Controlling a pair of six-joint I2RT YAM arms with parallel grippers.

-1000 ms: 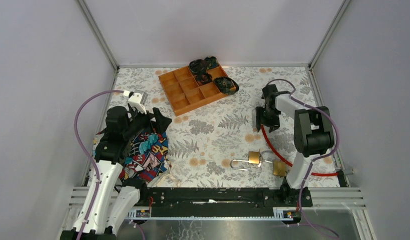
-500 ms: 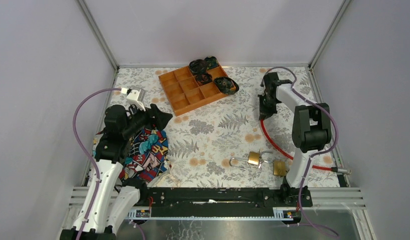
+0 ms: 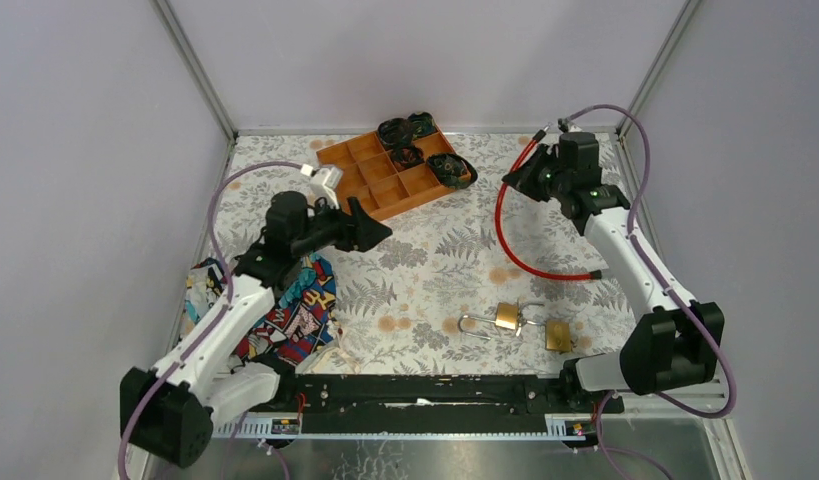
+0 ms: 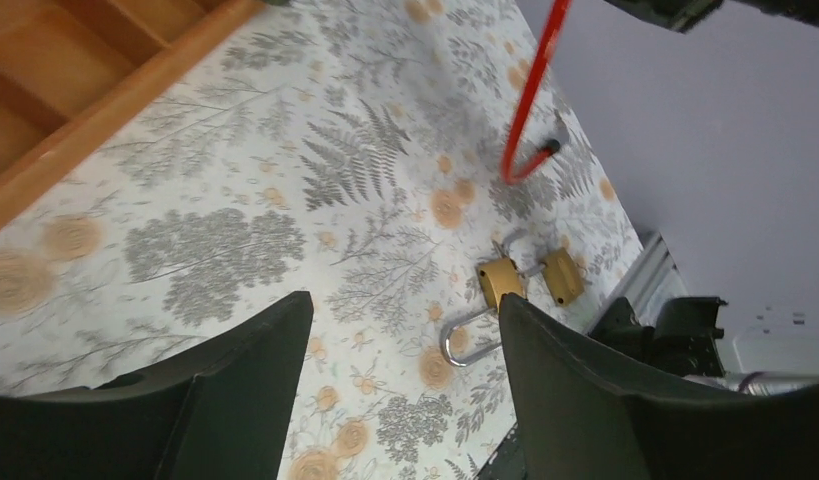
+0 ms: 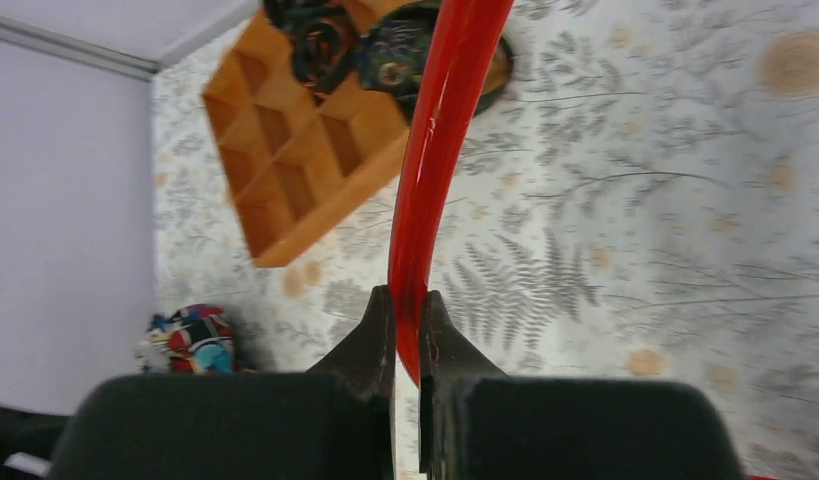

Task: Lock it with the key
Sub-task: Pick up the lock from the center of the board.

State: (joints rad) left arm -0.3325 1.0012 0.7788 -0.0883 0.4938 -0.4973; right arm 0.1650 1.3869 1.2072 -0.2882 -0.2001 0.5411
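Near the far right corner, the right tool [image 5: 406, 300] pinched a red cable [image 5: 442, 110]; the left tool [image 4: 405, 310] hung spread over the worktop [image 4: 235, 240], arm stretched forward.

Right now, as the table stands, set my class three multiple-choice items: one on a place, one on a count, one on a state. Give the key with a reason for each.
1. Where on the table do the brass padlocks lie?
A) far left corner
B) against the far wall
C) near edge, right of centre

2. How many brass padlocks are there?
A) two
B) one
C) four

3. What is the state of the right claw?
A) open and empty
B) shut on the red cable
C) shut on a padlock

Key:
1 C, as the top view shows them close to the near edge.
2 A, as two brass bodies lie side by side.
3 B, as the right wrist view shows the fingers pinching the cable.
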